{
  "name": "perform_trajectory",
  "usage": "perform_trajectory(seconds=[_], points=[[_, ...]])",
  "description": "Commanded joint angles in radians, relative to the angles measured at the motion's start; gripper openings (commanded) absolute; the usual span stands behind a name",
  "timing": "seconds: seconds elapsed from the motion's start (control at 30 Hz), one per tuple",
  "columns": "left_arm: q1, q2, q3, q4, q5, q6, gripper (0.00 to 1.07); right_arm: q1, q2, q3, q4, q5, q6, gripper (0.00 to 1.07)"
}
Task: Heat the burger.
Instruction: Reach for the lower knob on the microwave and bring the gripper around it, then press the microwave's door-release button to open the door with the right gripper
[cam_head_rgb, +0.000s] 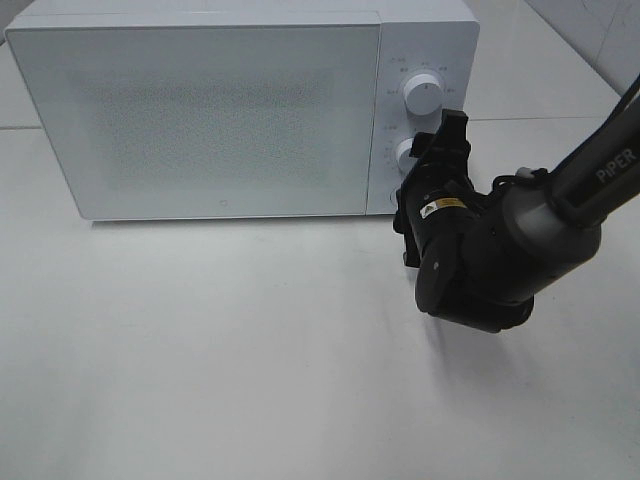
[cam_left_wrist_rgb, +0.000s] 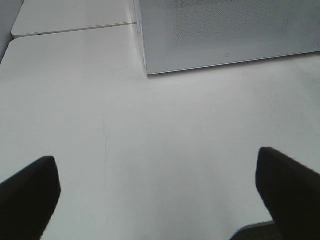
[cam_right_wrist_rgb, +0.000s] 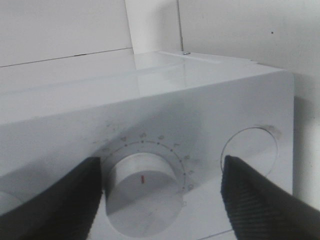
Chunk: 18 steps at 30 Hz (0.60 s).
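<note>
Found the left gripper only in its own wrist view: spread to full width over bare table, holding nothing.

Found the microwave at 11 o'clock of the high view, door shut. Searched all three views for the burger: not visible. Judged to be behind the frosted door; cannot confirm.

Noted the control panel at 1 o'clock, with the upper knob clear and the lower knob partly covered.

Found the right gripper at 2 o'clock, nosed up to the lower knob. Saw in its wrist view the fingers parted either side of that knob, clasping nothing, one close by the rim (contact not discernible), the other well off.

Judged the step in hand: setting the timer.

- Centre the knob between the fingers before closing.
- Grip the rim evenly, not the face.
- Turn by wrist roll alone, in line with the knob's axis.
- Avoid leaning on the panel, lest the oven slide.
- Check the red mark against the ticks.
- Keep clear of the round button.
</note>
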Motion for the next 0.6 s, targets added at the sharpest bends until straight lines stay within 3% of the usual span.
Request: perform_trajectory(seconds=[0.03,0.6], points=[[0.001,-0.028,0.001,-0.007,-0.009,0.000,1.01,-0.017,-0.028,-0.005,-0.066,-0.046,-0.025,0.80],[0.001,-0.028,0.001,-0.006,-0.009,0.000,1.01,-0.017,-0.208,0.264,-0.290,0.080,-0.109,0.76]])
